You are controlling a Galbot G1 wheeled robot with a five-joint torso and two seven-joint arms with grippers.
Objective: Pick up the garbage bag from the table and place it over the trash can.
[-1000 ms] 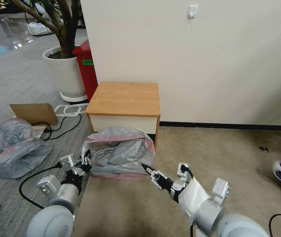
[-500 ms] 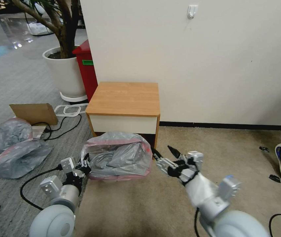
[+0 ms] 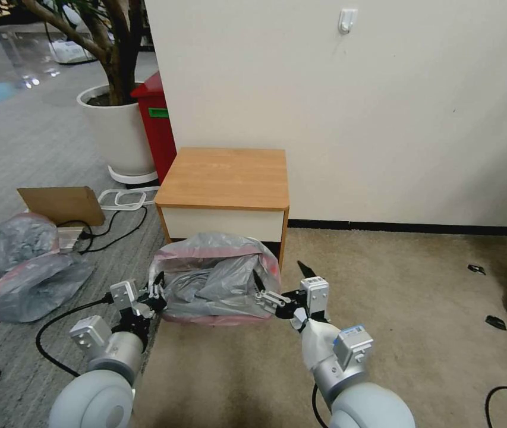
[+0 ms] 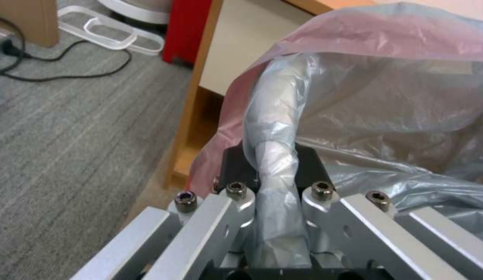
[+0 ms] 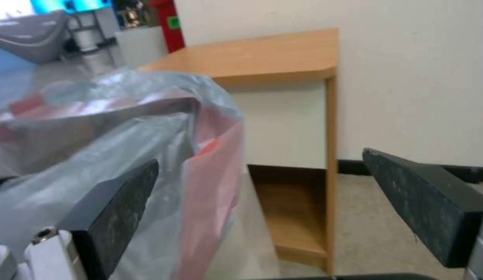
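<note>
Garbage bag: we are seeing the grey garbage bag (image 3: 214, 276) with its pink band held open above the floor in front of the nightstand (image 3: 224, 178), draped over what we judge to be the trash can, which is hidden beneath the plastic.
Left gripper: our left gripper (image 3: 151, 295) is pinching a twisted fold of the bag's left rim; in the left wrist view the plastic (image 4: 275, 171) is running between the closed fingers.
Right gripper: our right gripper (image 3: 280, 284) is hovering at the bag's right edge, jaws spread wide and holding nothing; one finger (image 5: 114, 204) is lying against the film while the other (image 5: 423, 198) is standing clear of it.
Step in hand: we judge that we are lining up a second grasp on the right rim.
Doing it well: we are aiming for the pink band, not the loose grey film, so the pull spreads evenly.
Caution: the plastic is thin, so we are favouring a gentle, outward stretch.
</note>
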